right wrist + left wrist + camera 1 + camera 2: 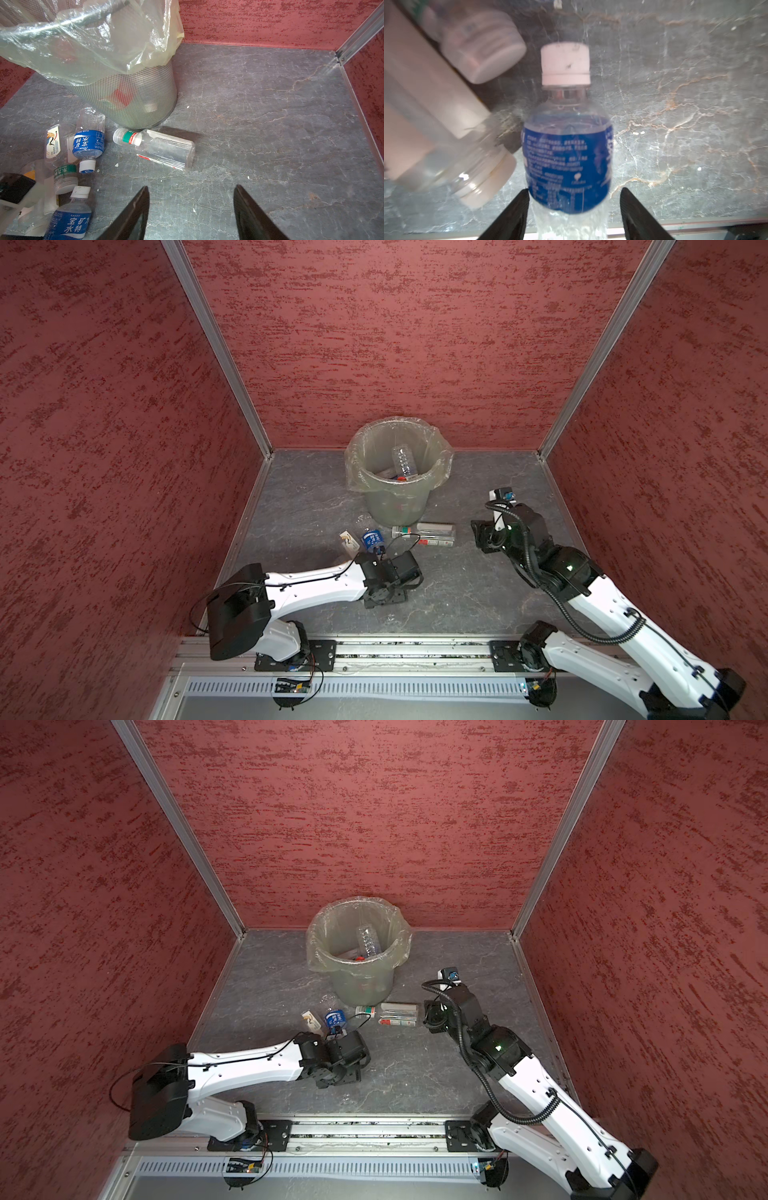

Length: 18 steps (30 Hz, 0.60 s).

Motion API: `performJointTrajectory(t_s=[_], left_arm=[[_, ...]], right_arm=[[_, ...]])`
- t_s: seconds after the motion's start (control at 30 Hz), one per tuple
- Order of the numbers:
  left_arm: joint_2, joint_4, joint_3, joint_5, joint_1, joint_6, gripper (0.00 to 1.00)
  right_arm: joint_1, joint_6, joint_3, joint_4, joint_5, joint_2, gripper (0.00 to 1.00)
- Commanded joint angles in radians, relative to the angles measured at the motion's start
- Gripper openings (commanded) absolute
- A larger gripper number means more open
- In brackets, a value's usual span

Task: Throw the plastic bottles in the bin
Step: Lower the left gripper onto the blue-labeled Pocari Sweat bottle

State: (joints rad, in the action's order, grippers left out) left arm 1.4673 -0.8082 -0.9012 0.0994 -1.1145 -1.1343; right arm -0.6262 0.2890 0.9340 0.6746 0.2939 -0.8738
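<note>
Both top views: bin is standing mid-frame, bottles lying just below. Left wrist: left gripper, jaws open, is straddling a blue bottle, likely for pickup. Right wrist: right gripper is hanging open, empty, with a clear bottle on the floor ahead.

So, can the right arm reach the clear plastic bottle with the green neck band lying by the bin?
Probably yes: the right tool stands open facing the clear green-banded plastic bottle, only bare grey floor between them; the bag-lined mesh bin sits behind it.
</note>
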Motion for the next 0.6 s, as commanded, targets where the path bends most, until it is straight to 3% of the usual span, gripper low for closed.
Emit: performJointTrajectory(t_s=[0.0,0.57], left_arm=[[0.039,0.040,-0.036,-0.051,-0.002,0.054,0.70],[0.158,0.096,-0.080,-0.133,0.035,0.119,0.70]], right_arm=[[0.005,0.011,-0.006,-0.024,-0.007,0.010,0.65],[0.005,0.016,-0.013,-0.027,-0.008,0.044,0.65]])
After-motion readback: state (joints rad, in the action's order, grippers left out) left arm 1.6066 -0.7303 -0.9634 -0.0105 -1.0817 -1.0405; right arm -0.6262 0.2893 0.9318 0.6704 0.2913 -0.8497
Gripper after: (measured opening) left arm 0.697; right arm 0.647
